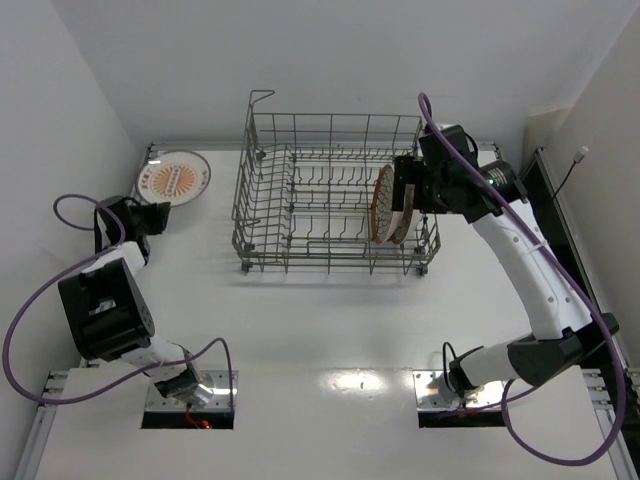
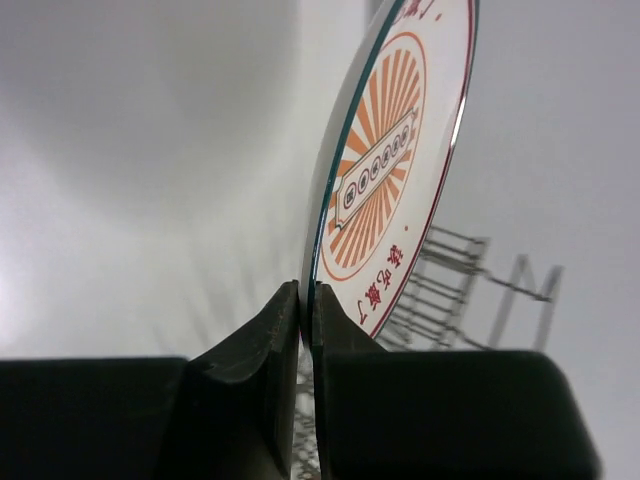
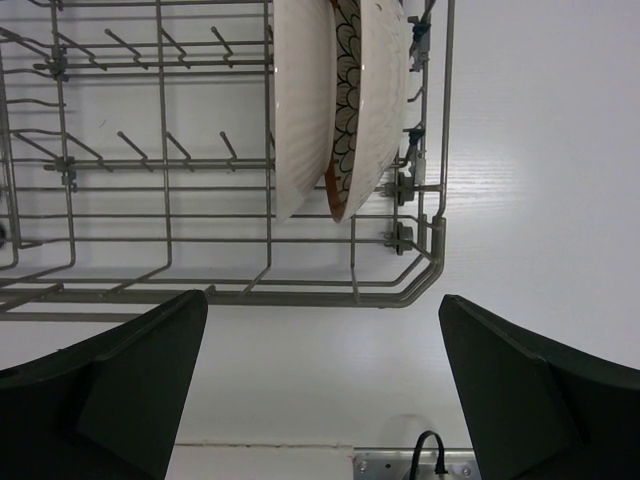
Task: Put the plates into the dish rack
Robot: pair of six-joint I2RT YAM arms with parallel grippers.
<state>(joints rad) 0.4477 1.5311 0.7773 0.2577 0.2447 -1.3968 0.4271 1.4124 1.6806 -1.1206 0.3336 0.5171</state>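
Note:
The white-rimmed plate with the orange sunburst centre (image 1: 174, 178) is at the far left corner of the table. My left gripper (image 1: 157, 208) is shut on its near rim. In the left wrist view (image 2: 307, 305) the black fingers (image 2: 250, 385) pinch the edge of the plate (image 2: 395, 150), which is seen almost edge-on. The two brown-rimmed plates (image 1: 384, 205) stand side by side on edge at the right end of the grey wire dish rack (image 1: 300, 205). My right gripper (image 1: 403, 193) hovers just above them, open and empty. Its wrist view (image 3: 320, 390) shows both plates (image 3: 370, 100) between the tines.
The rack (image 3: 160, 230) has rows of free tines left of the standing plates and a raised loop (image 1: 262, 97) at its far left corner. White walls close in on the left, back and right. Purple cables (image 1: 30, 330) trail from both arms.

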